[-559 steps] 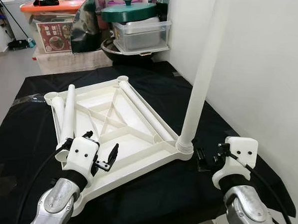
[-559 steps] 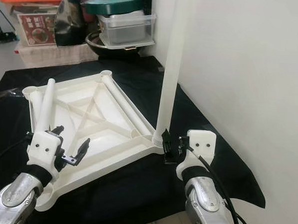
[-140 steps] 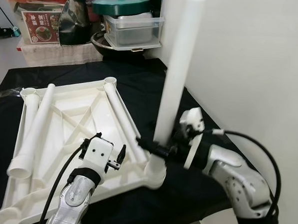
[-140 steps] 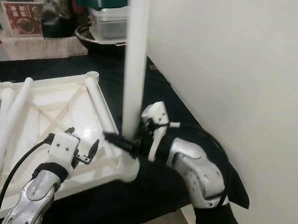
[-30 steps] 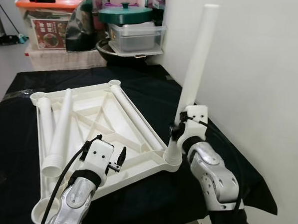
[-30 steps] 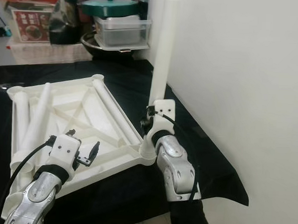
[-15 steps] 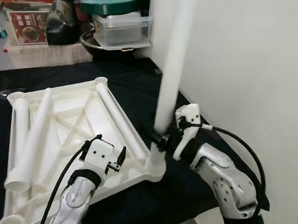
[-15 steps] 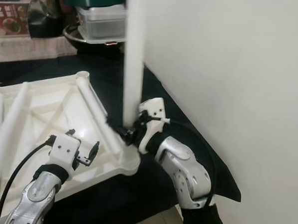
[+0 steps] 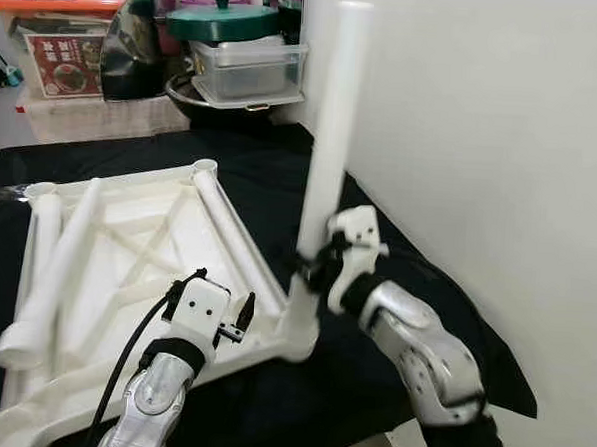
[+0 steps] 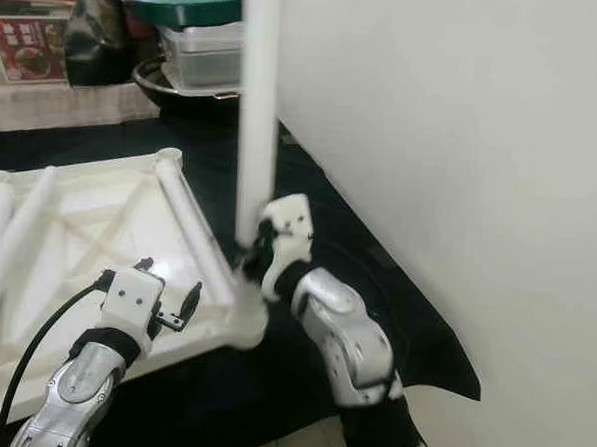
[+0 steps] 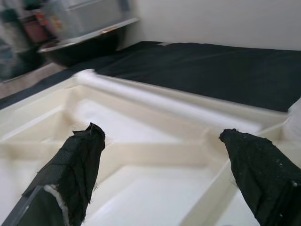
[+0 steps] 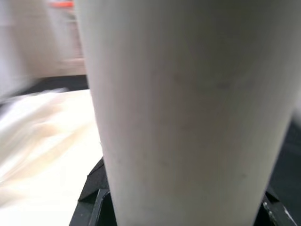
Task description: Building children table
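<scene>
White plastic tabletop (image 9: 127, 245): I see it lying upside down on the black cloth (image 9: 397, 259), ribbed underside up; I take it as my landmark.
Upright leg (image 9: 328, 145): a white tube standing in the socket (image 9: 298, 329) at the tabletop's near corner on the wall side, close to vertical.
Right gripper (image 9: 318, 268): at the lower part of the upright leg, just above the socket. In its wrist view the tube sits right between the black fingers (image 12: 94, 186), which press against it on both sides, so I read the claw as clamped on that leg.
Left gripper (image 9: 217, 309): over the tabletop's near edge, beside the socket corner. Its fingers (image 11: 77, 165) are spread wide with nothing between them; the ribs show in the gap.
Loose legs: one leg (image 9: 228, 230) lies along the tabletop's wall-side edge, running from the far corner toward the socket. A second leg (image 9: 56, 271) lies slanted over the opposite side, its open end toward me, and a third leg (image 9: 33, 220) lies along that outer edge next to it.
White wall (image 9: 483, 143): rises just past the cloth on the upright leg's side.
Beyond the tabletop's far edge: a clear bin with a green lid (image 9: 239, 25), and an orange-lidded box (image 9: 69, 11) farther over.
</scene>
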